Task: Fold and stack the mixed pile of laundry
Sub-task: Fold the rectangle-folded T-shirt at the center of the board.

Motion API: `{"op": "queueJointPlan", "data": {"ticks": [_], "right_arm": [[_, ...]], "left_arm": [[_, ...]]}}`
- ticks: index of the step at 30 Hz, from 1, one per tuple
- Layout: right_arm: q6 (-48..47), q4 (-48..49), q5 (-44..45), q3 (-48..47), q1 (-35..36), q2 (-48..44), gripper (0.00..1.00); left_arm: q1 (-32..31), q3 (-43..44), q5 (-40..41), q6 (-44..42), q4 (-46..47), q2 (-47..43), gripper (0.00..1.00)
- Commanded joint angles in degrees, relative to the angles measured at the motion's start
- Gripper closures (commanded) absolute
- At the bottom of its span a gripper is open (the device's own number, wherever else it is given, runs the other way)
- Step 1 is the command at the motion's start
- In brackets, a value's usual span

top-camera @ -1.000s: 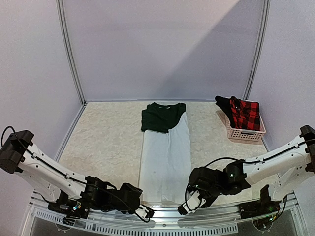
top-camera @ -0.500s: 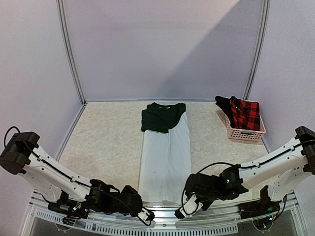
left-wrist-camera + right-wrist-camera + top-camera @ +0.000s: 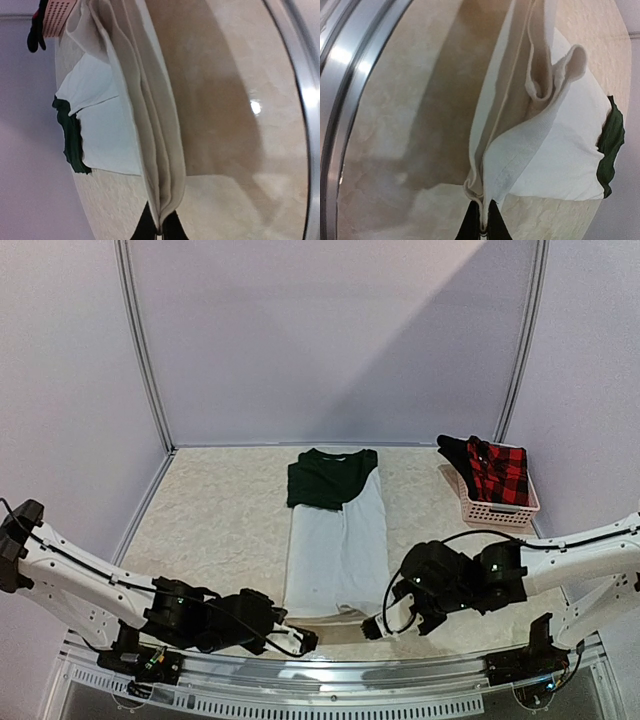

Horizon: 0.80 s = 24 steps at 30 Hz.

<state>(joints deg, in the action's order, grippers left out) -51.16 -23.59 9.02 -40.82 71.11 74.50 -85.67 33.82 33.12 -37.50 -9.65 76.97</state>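
Note:
A long white cloth [image 3: 335, 550] lies lengthwise down the middle of the table, with a dark green top part at its far end. My left gripper [image 3: 304, 640] is shut on the cloth's near-left corner, and my right gripper [image 3: 373, 627] is shut on the near-right corner. The near hem hangs between them, lifted off the table. In the left wrist view the black fingertips [image 3: 148, 226] pinch several layers of white cloth [image 3: 155, 150]. In the right wrist view the gripper [image 3: 482, 226] clamps a folded hem of the white cloth [image 3: 555, 155]. A red-and-black checked flannel shirt [image 3: 500, 470] sits in the basket.
A pink perforated basket [image 3: 497, 512] stands at the far right, holding the flannel and a black piece [image 3: 455, 452]. A metal rail [image 3: 330, 692] runs along the table's near edge just below both grippers. Pale walls close in the back and sides.
Both grippers went from open to shut on the white cloth's near corners. They have since risen and moved away from the near rail, lifting the hem.

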Motion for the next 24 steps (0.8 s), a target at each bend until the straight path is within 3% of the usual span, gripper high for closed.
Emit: {"op": "queueJointPlan", "data": {"ticks": [1, 11, 24], "right_arm": [[3.4, -1.2, -2.1, -4.0, -7.3, -1.1, 1.00], [7.5, 5.0, -4.5, -10.3, -22.2, 5.0, 1.00], [12.0, 9.4, -2.8, -19.6, -28.0, 17.9, 1.00]], "left_arm": [[5.7, 2.5, 1.2, 3.8, 2.2, -0.9, 1.00], [18.4, 11.8, 1.8, 9.2, 7.4, 6.4, 1.00], [27.9, 21.0, -0.6, 15.9, 4.5, 15.3, 1.00]]}}
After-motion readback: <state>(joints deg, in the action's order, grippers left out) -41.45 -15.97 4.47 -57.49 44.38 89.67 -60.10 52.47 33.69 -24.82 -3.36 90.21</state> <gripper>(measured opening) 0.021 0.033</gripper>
